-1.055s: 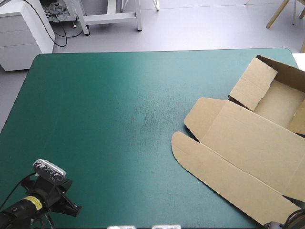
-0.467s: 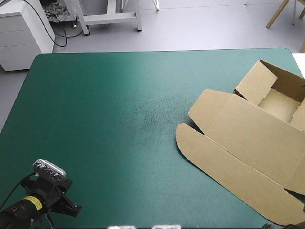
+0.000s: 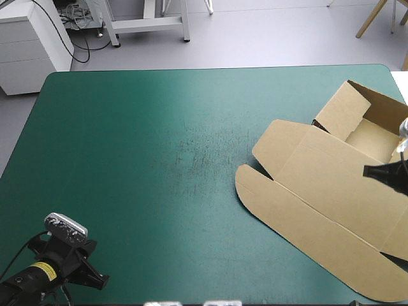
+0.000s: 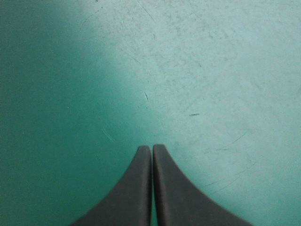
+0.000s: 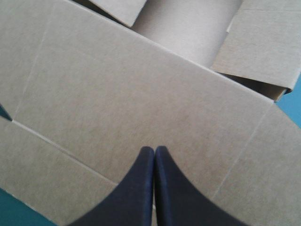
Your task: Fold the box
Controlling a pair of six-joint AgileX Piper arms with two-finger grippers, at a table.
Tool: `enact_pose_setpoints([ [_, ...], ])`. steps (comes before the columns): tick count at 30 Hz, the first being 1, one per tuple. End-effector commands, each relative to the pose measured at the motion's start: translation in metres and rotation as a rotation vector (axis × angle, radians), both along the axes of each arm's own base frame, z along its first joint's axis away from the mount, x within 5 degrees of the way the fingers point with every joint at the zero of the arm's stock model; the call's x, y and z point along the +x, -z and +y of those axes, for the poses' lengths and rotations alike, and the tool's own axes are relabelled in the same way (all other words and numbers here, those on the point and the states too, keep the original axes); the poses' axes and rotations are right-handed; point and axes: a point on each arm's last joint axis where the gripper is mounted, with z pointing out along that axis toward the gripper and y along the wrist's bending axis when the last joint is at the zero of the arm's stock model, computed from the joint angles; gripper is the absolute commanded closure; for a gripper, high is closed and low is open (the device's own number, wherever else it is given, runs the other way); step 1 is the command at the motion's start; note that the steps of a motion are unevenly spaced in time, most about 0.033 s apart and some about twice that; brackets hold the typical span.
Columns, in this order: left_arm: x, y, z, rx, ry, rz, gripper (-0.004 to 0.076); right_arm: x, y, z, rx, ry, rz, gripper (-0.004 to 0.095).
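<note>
The brown box [image 3: 331, 191] lies at the table's right side, its lid flat and pointing toward the front edge. Its tray part [image 3: 373, 137] has raised walls near the right edge. My right gripper [image 3: 366, 171] reaches in from the right, shut, just above the lid where it meets the tray. In the right wrist view the shut fingers [image 5: 154, 149] point at the lid panel [image 5: 141, 89], with the tray's floor [image 5: 188, 28] ahead. My left gripper [image 3: 97, 278] is shut at the front left corner, far from the box. Under its fingers [image 4: 152, 148] is only teal-green cover.
The box sits close to the table's right edge [image 3: 394, 76], and its rounded front flap [image 3: 245, 185] faces the table's middle. The lid's long front flap [image 3: 319, 248] reaches near the front edge.
The box slid a little toward the far right and its tray walls stood up more. My right gripper came in from the right and now hangs over the box. The left arm stayed still.
</note>
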Motion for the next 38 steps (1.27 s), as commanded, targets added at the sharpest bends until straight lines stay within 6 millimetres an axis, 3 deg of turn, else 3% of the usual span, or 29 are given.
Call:
enact_pose_setpoints([
  [1,0.004,-0.011,-0.002,-0.034,0.000,-0.063,0.0734,-0.027,-0.006,0.023,-0.069,-0.101,-0.121,0.0927],
  [5,0.004,-0.011,-0.002,-0.049,-0.016,-0.057,0.0734,-0.050,0.008,0.042,-0.099,-0.228,-0.137,0.0927],
  [12,0.004,-0.011,-0.002,-0.049,-0.016,-0.057,0.0734,-0.080,0.047,0.057,-0.084,-0.311,-0.118,0.0927],
  [21,0.004,-0.011,-0.002,-0.049,-0.016,-0.057,0.0734,-0.114,0.062,0.066,-0.144,-0.347,-0.269,0.0927],
  [38,0.004,-0.011,-0.002,-0.052,-0.016,-0.056,0.0734,-0.113,0.095,0.069,-0.102,-0.394,-0.233,0.0927],
])
